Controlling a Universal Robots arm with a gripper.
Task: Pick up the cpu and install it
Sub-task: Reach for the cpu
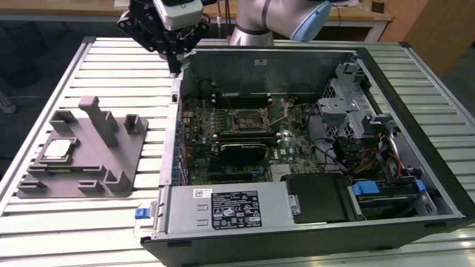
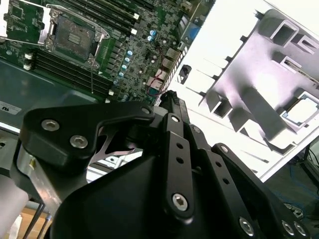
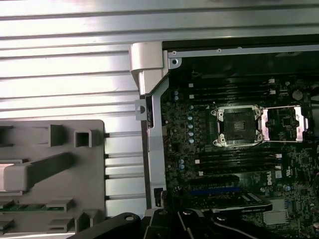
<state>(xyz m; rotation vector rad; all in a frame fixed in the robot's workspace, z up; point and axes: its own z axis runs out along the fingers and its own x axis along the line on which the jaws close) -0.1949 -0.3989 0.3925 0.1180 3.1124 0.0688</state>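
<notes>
We're at the very start of the pick, with nothing grabbed. The hand [image 1: 177, 68] sits upper left in the exterior view, pointing down over the far left corner of the case [image 1: 297, 69]. In the second wrist view the hand [image 2: 170, 95] looks pinched narrow with nothing in it. The cpu [image 1: 58, 149] lies flat in its pocket on the grey fixture [image 1: 89, 172], left-middle of the exterior frame. The fixture rests on the slatted surface [image 1: 111, 67] beside the case, and the chip is well apart from the hand. The second wrist view catches the cpu [image 2: 302, 110] too. The socket [image 1: 250, 118] is at frame upper left. In the first wrist view the socket [image 3: 235, 124] reads empty, with its retention frame [image 3: 284, 122] swung open, so install isn't started. Our read: the pick calls for the hand to spread wider than the chip and come down square over the fixture, clear of the tall post [image 1: 100, 122] near the pocket. The chip is thin and sits low, so purchase is on the edges only, with a risk of slip.
</notes>
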